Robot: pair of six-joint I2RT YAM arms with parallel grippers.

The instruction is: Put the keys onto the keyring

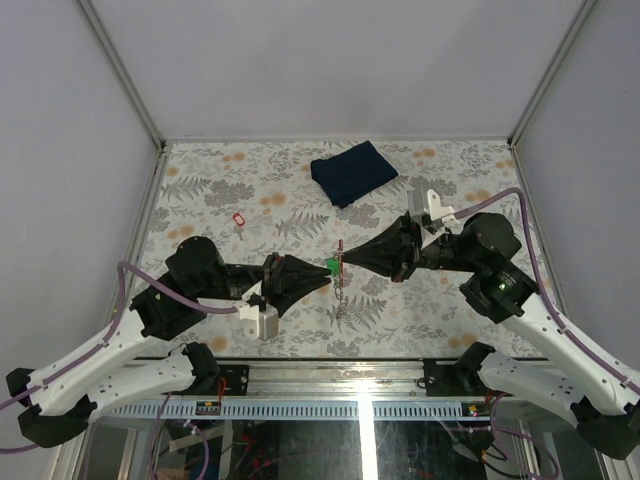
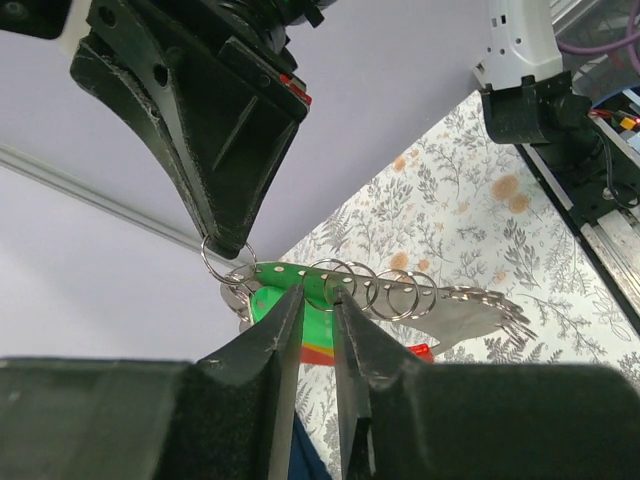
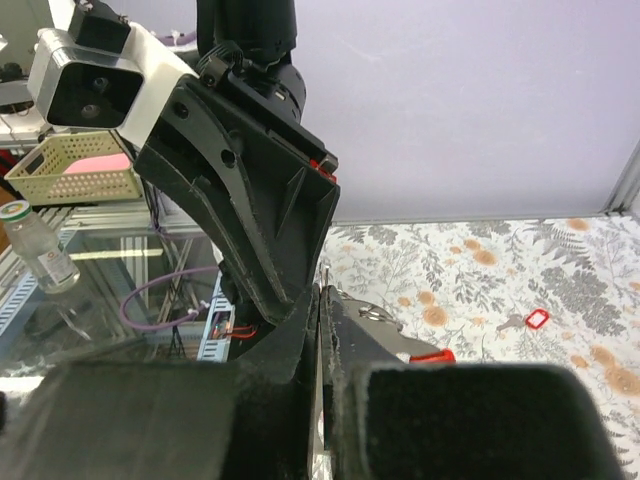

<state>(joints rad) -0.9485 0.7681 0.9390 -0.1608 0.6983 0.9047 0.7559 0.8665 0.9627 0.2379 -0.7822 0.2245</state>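
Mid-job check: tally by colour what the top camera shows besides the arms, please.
Green-headed metal key: 1
Red plastic pieces: 2 (one lying apart, one beside the key)
Silvery ring chain: 1
Dark blue folded cloth: 1
Total: 5

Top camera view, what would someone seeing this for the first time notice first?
The left gripper and right gripper meet tip to tip over the middle of the table, with a bright green key between them. The right gripper pinches the keyring, whose silvery rings trail along the key. A folded dark blue cloth lies at the far side.
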